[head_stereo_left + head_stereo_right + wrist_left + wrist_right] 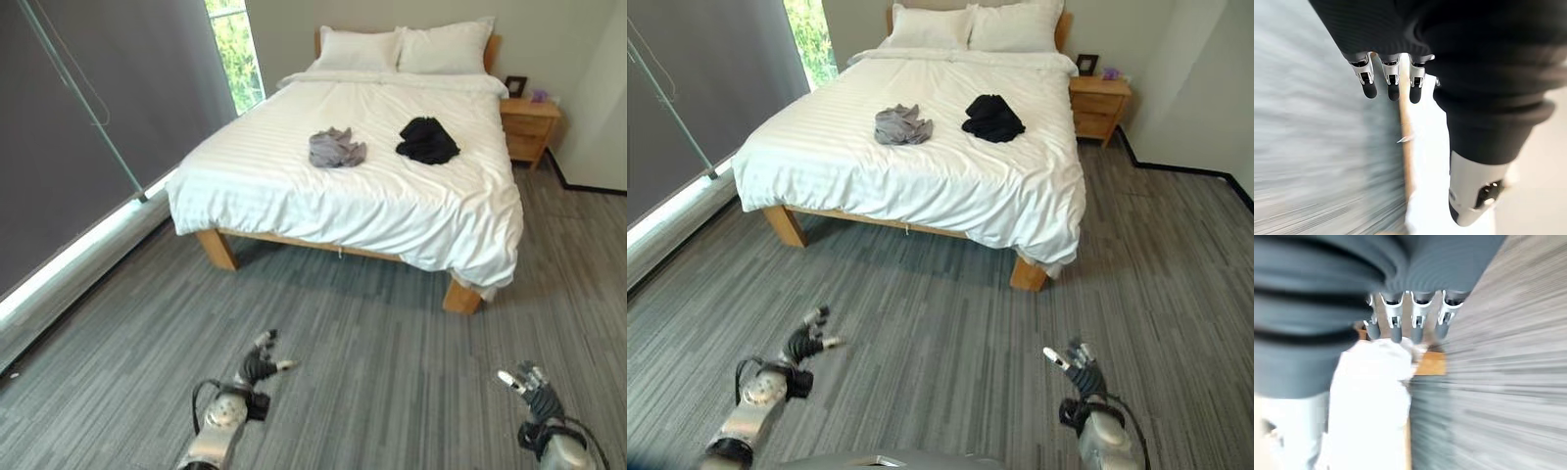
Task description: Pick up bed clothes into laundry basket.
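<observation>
- Two clothes lie on the bed (294, 186), far from the robot. The grey clothes (336, 148) are on the left and the black clothes (427, 140) are on the right, near each other but apart.
- The left hand (257, 365) hangs low over the grey floor (392, 343), near the robot. Its fingers (1393, 78) are loose and hold nothing.
- The right hand (532, 386) hangs low on the right side. Its fingers (1417, 316) are loose too and hold nothing.
- I see no laundry basket here, so I cannot tell where the clothes should go.
- The step now looks like walking up to the bed. Both hands are well apart from the clothes.
- To do it well, the robot should come close to the near edge of the bed first. Then it can lean and reach over the white cover.
- The grey clothes sit a bit nearer the left hand, so that hand may fit best. The black clothes suit the right hand.
- Soft clothes flop, so a grab in the middle of the heap should lift it all.
- The eye views show the whole bed, the pillows (402, 47), the small cupboard (528, 124) and the window (233, 49).
- The wrist views show the fingers close up, with just a bit of white cover and wooden bed frame past them.
</observation>
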Robot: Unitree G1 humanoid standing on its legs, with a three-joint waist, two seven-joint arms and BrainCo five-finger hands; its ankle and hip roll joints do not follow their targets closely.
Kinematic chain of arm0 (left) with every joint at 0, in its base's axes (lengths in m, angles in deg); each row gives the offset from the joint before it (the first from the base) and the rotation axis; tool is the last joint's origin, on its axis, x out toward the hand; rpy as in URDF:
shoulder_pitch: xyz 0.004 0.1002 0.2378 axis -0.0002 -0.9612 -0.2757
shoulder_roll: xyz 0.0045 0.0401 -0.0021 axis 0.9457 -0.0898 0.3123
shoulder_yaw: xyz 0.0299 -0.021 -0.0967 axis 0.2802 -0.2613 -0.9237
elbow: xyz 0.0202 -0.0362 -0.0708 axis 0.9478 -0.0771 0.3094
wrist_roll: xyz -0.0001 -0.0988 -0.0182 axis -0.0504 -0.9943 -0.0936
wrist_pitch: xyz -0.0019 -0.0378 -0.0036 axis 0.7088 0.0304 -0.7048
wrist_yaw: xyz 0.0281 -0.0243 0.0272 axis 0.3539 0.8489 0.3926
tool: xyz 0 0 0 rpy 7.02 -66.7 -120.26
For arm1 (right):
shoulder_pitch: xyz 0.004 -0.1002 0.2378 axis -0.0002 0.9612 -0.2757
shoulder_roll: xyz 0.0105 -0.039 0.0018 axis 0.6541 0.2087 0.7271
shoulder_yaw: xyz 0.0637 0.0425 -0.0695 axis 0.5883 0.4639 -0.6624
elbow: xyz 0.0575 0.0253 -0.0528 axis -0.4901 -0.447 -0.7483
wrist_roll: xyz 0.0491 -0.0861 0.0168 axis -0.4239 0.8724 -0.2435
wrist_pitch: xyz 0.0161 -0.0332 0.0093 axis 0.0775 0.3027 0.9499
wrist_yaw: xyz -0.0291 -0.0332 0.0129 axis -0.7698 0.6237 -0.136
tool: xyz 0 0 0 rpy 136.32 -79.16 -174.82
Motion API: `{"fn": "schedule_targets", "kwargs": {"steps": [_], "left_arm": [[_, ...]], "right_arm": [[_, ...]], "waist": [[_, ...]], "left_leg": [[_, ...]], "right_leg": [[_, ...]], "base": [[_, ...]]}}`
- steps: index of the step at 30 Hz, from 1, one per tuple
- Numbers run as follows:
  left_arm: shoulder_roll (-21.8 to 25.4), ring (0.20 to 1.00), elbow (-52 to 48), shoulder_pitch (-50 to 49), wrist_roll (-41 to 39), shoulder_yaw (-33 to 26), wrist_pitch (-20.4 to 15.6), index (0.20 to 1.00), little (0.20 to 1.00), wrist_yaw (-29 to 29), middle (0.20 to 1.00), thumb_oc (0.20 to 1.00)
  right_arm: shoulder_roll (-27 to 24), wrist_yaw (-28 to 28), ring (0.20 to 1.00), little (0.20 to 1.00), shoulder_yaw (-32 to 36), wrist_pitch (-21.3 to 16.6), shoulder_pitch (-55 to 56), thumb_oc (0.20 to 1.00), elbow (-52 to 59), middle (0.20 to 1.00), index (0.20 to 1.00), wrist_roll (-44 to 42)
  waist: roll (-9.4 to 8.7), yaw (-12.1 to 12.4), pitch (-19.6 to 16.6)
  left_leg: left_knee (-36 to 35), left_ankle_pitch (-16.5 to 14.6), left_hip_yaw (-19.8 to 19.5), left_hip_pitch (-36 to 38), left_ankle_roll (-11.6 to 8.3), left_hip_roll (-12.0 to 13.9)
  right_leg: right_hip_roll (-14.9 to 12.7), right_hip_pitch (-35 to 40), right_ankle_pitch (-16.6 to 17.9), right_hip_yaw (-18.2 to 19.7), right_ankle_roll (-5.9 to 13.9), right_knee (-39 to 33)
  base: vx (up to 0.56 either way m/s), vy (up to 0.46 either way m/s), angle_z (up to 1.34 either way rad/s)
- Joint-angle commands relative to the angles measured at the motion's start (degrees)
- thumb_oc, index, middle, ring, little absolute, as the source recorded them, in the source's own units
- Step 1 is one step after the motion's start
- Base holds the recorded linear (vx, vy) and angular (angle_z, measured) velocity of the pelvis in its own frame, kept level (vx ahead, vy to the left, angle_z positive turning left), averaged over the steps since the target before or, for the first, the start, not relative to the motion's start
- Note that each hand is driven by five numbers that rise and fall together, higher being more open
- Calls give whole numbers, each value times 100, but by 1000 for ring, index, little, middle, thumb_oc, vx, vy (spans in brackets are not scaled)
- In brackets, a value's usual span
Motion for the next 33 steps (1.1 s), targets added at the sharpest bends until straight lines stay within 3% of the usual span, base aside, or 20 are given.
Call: {"fn": "schedule_targets", "kwargs": {"steps": [1, 11, 12, 13, 14, 15, 16, 18, 19, 22, 24, 26, 27, 28, 29, 30, 31, 32, 33], "left_arm": [[4, 1000, 169, 293, -322, -104, -183, 1000, 1000, 185, 1000, 1000], [-169, 1000, -99, 410, -656, -242, -227, 1000, 1000, 415, 1000, 1000], [-143, 1000, -201, 436, -898, -318, -259, 1000, 1000, 451, 1000, 1000], [-152, 1000, -239, 427, -1048, -346, -277, 1000, 1000, 429, 1000, 1000], [-148, 1000, -296, 448, -1204, -372, -308, 1000, 1000, 458, 1000, 1000], [-148, 1000, -295, 452, -1204, -372, -308, 1000, 1000, 459, 1000, 1000], [-156, 1000, -344, 471, -1262, -364, -323, 1000, 1000, 510, 1000, 1000], [-187, 1000, -347, 436, -1186, -400, -301, 1000, 1000, 656, 1000, 1000], [-189, 1000, -351, 431, -1183, -400, -299, 1000, 1000, 659, 1000, 1000], [-195, 1000, -353, 448, -1119, -426, -371, 1000, 1000, 868, 1000, 1000], [-160, 1000, -367, 438, -1096, -456, -423, 1000, 1000, 977, 1000, 1000], [-143, 1000, -348, 459, -1102, -455, -469, 1000, 1000, 1057, 1000, 1000], [-105, 1000, -299, 505, -1089, -399, -473, 1000, 1000, 1161, 1000, 1000], [-105, 1000, -298, 508, -1089, -400, -473, 1000, 1000, 1161, 1000, 1000], [-57, 1000, -292, 588, -1105, -362, -465, 1000, 1000, 1236, 1000, 1000], [47, 1000, -261, 772, -1111, -261, -449, 1000, 1000, 1298, 1000, 1000], [47, 1000, -259, 778, -1112, -262, -449, 1000, 1000, 1297, 1000, 1000], [125, 1000, -358, 808, -1140, -323, -454, 1000, 1000, 1320, 1000, 1000], [178, 1000, -416, 825, -1159, -336, -460, 1000, 1000, 1338, 1000, 1000]], "right_arm": [[57, -127, 1000, 1000, 138, -260, -302, 1000, 232, 1000, 1000, 146], [163, -49, 1000, 1000, -26, -320, -315, 1000, 637, 1000, 1000, 64], [92, -39, 1000, 1000, -62, -370, -341, 1000, 845, 1000, 1000, -31], [28, -44, 1000, 1000, -46, -381, -322, 1000, 945, 1000, 1000, -5], [-108, -67, 1000, 1000, 64, -412, -294, 1000, 1210, 1000, 1000, -38], [-107, -67, 1000, 1000, 65, -411, -296, 1000, 1210, 1000, 1000, -38], [-121, -113, 1000, 1000, 154, -441, -325, 1000, 1224, 1000, 1000, -134], [-90, -382, 1000, 1000, 302, -512, -435, 1000, 1145, 1000, 1000, -231], [-91, -385, 1000, 1000, 299, -513, -434, 1000, 1145, 1000, 1000, -231], [-122, -508, 1000, 1000, 240, -649, -578, 1000, 1185, 1000, 1000, -349], [-103, -604, 1000, 1000, 121, -611, -767, 1000, 1137, 1000, 1000, -379], [-3, -627, 1000, 1000, 38, -683, -947, 1000, 1036, 1000, 1000, -658], [113, -645, 1000, 1000, -122, -667, -1075, 1000, 1028, 1000, 1000, -824], [112, -645, 1000, 1000, -122, -668, -1079, 1000, 1026, 1000, 1000, -825], [199, -669, 1000, 1000, -282, -704, -1264, 1000, 1013, 1000, 1000, -1066], [336, -634, 1000, 1000, -545, -748, -1538, 1000, 1016, 1000, 1000, -1469], [335, -633, 1000, 1000, -544, -750, -1544, 1000, 1012, 1000, 1000, -1470], [385, -589, 1000, 1000, -653, -747, -1623, 1000, 1090, 1000, 1000, -1558], [350, -587, 1000, 1000, -717, -678, -1629, 1000, 1169, 1000, 1000, -1458]], "waist": [[-127, -94, 191], [-145, -129, 442], [-298, -114, 711], [-344, -89, 813], [-401, 29, 1072], [-405, 15, 1057], [-439, 33, 1135], [-374, 36, 1016], [-392, 56, 1031], [-241, 145, 1029], [-172, 164, 928], [-172, 220, 903], [-178, 237, 843], [-169, 246, 825], [-204, 285, 834], [-227, 318, 937], [-219, 346, 917], [-264, 370, 1030], [-225, 342, 1118]], "left_leg": [[29, -265, -237, 234, -387, 134], [98, -241, -198, 123, -394, 233], [1602, -525, -271, -534, -530, 478], [2266, -433, -338, -854, -583, 606], [3318, -11, -899, -1471, -740, 567], [3308, 8, -911, -1494, -738, 557], [3227, 52, -1231, -1693, -717, 460], [1892, 245, -1095, -1765, -682, 995], [1802, 285, -1057, -1686, -687, 979], [282, 880, -739, -1825, -820, 1339], [366, 1018, -426, -1726, -910, 1398], [665, 945, -356, -1852, -905, 1328], [983, 725, -326, -1858, -814, 1124], [987, 728, -320, -1882, -810, 1137], [1091, 536, -257, -1878, -684, 958], [1079, 283, -102, -1693, -422, 657], [1065, 295, -74, -1708, -419, 672], [1036, 141, 123, -1557, -266, 510], [1014, 56, 177, -1469, -158, 403]], "right_leg": [[-552, -132, 851, -364, 613, -434], [-467, -506, 654, -179, 518, 40], [-410, -505, 494, -9, 335, 167], [-380, -449, 440, -7, 249, 185], [-285, -339, 350, 0, 84, 218], [-290, -355, 361, -13, 83, 211], [-307, -339, 295, -19, 85, 212], [-362, -135, 139, -69, 205, 63], [-379, -113, 135, -47, 205, 60], [-437, 46, -42, -55, 297, 54], [-571, 383, -113, -5, 431, -60], [-741, 615, -203, 34, 509, -93], [-1047, 556, -109, 76, 615, 82], [-1038, 528, -95, 89, 614, 77], [-1247, 361, 229, 173, 648, 439], [-1514, -139, 914, 350, 576, 1364], [-1502, -185, 932, 385, 575, 1364], [-1734, -429, 1448, 265, 562, 1821], [-1828, -675, 1681, 146, 556, 2178]], "base": [[0, 0, 0], [-15, -36, -3], [-53, -239, -5], [-53, -338, -11], [-8, -172, -19], [18, -101, -24], [194, 52, -11], [322, 123, 20], [254, 153, 27], [325, 208, 1], [440, 272, 4], [446, 331, -32], [425, 346, -30], [344, 317, -34], [301, 354, -36], [300, 355, -36], [269, 404, -17], [148, 282, -7], [408, 522, -37]]}}
